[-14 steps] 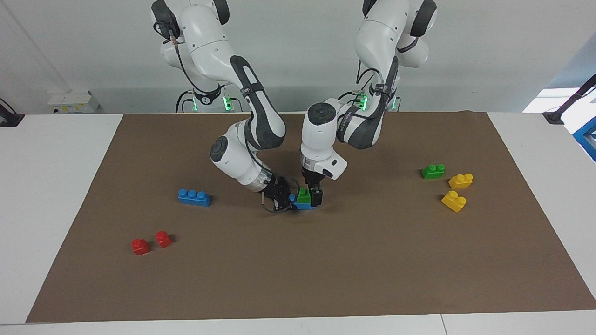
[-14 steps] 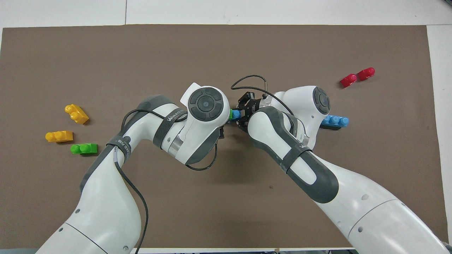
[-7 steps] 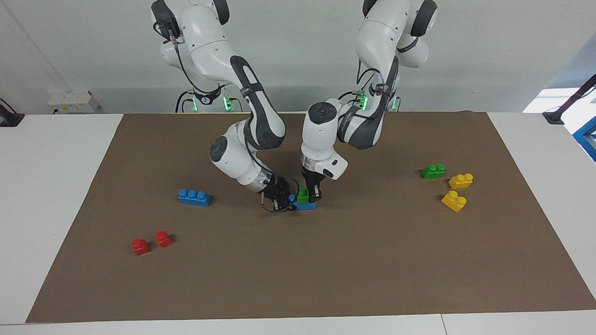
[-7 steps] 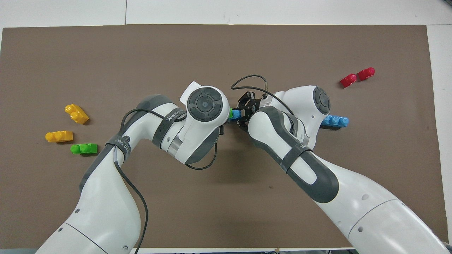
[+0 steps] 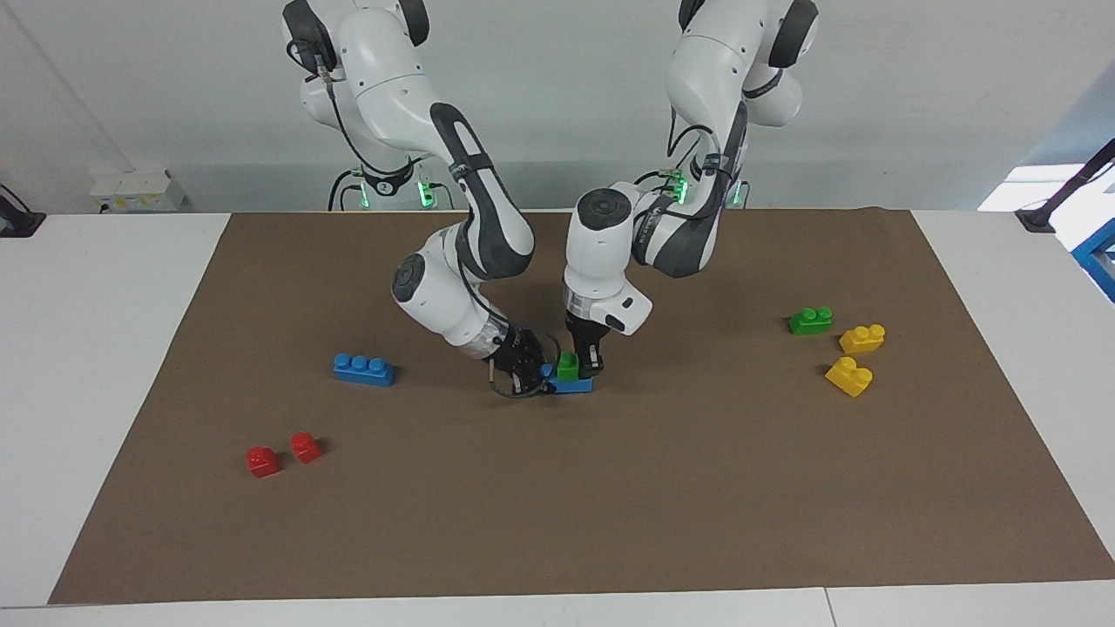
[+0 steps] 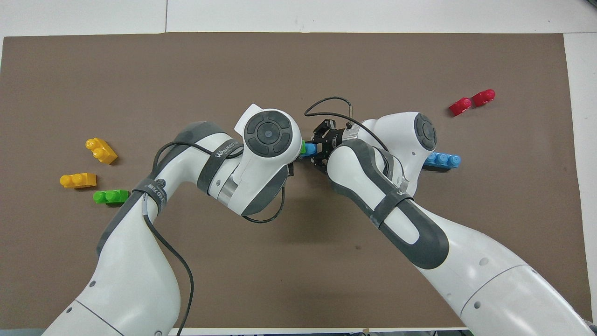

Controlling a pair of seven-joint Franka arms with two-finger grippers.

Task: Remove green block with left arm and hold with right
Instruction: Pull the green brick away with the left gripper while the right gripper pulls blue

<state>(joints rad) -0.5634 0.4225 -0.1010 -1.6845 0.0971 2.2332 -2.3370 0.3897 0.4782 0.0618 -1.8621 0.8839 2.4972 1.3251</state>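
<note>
Left end effector has closed, gripping the green block.

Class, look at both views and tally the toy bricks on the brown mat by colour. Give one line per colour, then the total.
Green bricks: 2
Blue bricks: 2
Yellow bricks: 2
Red bricks: 2
Total: 8 bricks
</note>
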